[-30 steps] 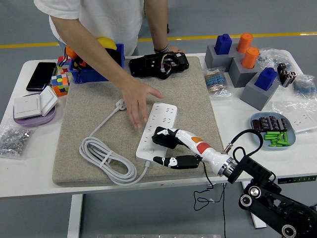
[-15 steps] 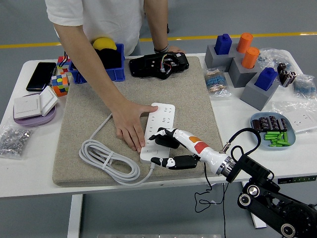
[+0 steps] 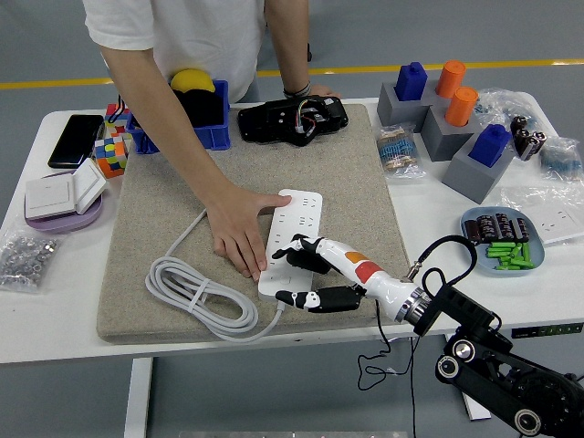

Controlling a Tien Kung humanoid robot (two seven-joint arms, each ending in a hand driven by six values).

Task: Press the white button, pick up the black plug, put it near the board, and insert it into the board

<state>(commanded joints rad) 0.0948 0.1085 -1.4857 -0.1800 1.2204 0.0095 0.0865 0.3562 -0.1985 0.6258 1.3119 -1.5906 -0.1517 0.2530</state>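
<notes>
A white power strip (image 3: 297, 217) lies on the grey felt mat (image 3: 173, 196), its white cable (image 3: 195, 297) coiled to the left. A person's hand (image 3: 238, 230) lies flat on the strip's left side and holds it down. My right hand (image 3: 282, 273) reaches in from the lower right over the strip's near end. Its fingers (image 3: 294, 244) and thumb (image 3: 306, 298) are apart just above the strip's sockets and hold no plug. My left arm is out of the picture.
White wall switches (image 3: 57, 192) rest on a purple plate at the left, beside a phone (image 3: 76, 139) and cubes. The person's other hand rests by a black device (image 3: 292, 119) at the mat's far edge. Grey blocks with pegs (image 3: 456, 128) and a battery tray (image 3: 504, 239) stand right.
The person's hand slid down along the strip's left side and settled there, nudging the strip. My right hand crept slightly left over the strip's near end.
</notes>
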